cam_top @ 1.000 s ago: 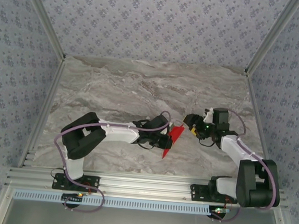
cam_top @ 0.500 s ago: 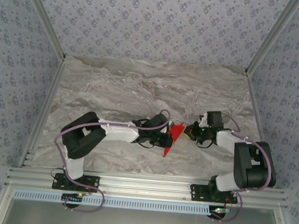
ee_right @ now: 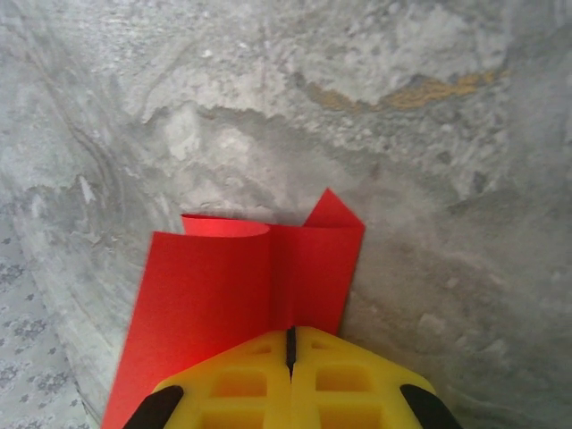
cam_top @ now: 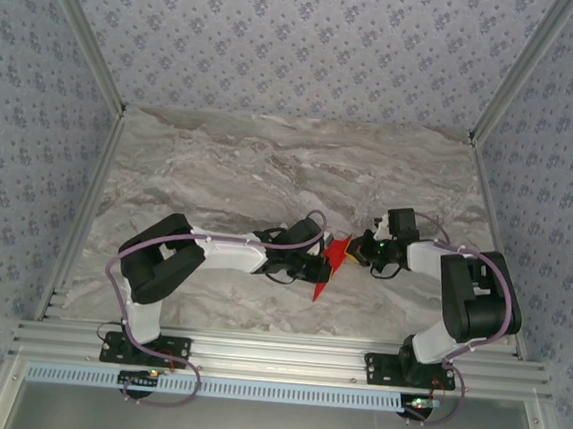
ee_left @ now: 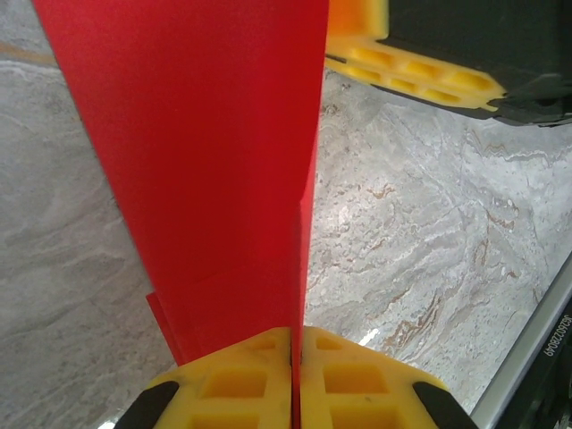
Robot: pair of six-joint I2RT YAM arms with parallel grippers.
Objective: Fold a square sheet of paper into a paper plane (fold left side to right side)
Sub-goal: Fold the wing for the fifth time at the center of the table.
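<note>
Left gripper [ee_left: 293,347] pinches the red paper [ee_left: 206,161] from 9 o'clock, and right gripper [ee_right: 289,344] is clamped on its 2 o'clock end.

right fingers [ee_right: 234,368] moved in — pinching paper [ee_right: 214,286]

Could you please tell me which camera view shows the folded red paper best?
The right wrist view: the red paper shows its overlapping layers and curled flap above the shut right pincer. The left wrist view shows one cropped flat face; the top external view, a small red sliver.
</note>
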